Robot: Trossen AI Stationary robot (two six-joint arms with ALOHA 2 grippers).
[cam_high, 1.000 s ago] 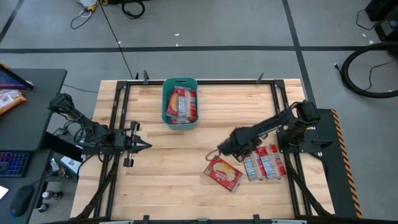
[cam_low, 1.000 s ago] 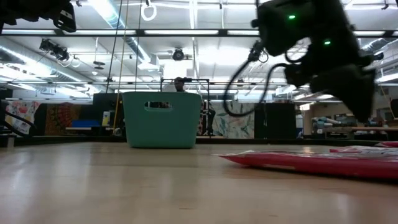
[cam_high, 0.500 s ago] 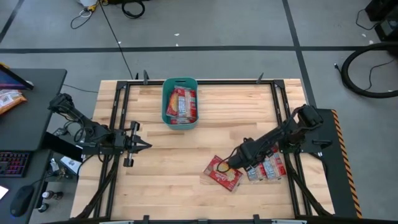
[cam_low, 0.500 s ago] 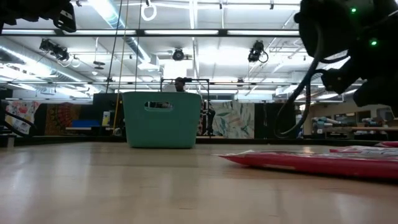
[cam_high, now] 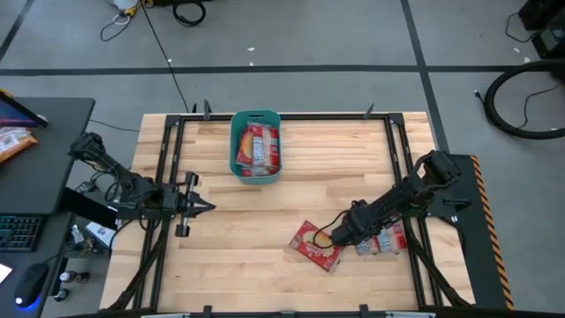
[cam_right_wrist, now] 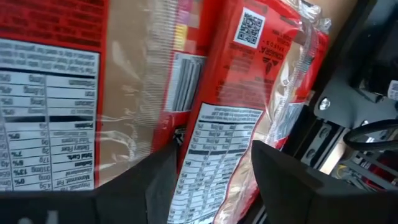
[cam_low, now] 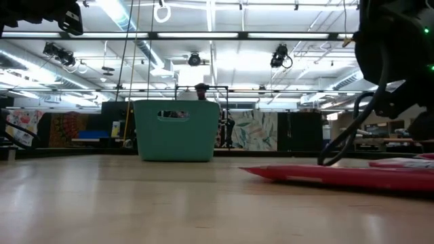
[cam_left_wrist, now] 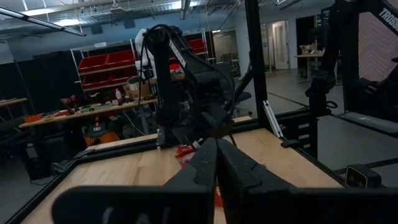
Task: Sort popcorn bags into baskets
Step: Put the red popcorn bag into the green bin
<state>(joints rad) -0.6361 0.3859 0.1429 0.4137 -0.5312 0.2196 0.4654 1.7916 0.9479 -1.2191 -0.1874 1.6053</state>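
The teal basket (cam_high: 256,146) (cam_low: 176,130) stands near the table's far edge and holds several red popcorn bags (cam_high: 257,147). One red bag (cam_high: 314,245) (cam_low: 339,175) lies flat and askew on the wood near the right side. More bags (cam_high: 381,240) lie side by side to its right, partly under my right arm. My right gripper (cam_high: 330,237) (cam_right_wrist: 214,177) is open and low over these bags. A bag's printed back (cam_right_wrist: 217,146) lies between its fingers. My left gripper (cam_high: 203,207) (cam_left_wrist: 216,155) is shut and waits at the table's left. My right gripper comes down slanting from the table's right side, its fingers (cam_right_wrist: 163,180) standing either side of one bag's label face (cam_right_wrist: 214,134), along the bag's length. I cannot tell whether the fingers touch the bag, which lies flat on the table.
A black metal frame (cam_high: 397,150) runs round the tabletop, and its right rail (cam_right_wrist: 339,124) lies close beside the bags. Bare wood (cam_high: 247,238) stretches between the two arms. A desk with a keyboard (cam_high: 22,231) stands left of the table.
My right gripper has moved toward the table's near edge and a little right, and has come down a little over the bags at the right. The bags and the basket have stayed in place.
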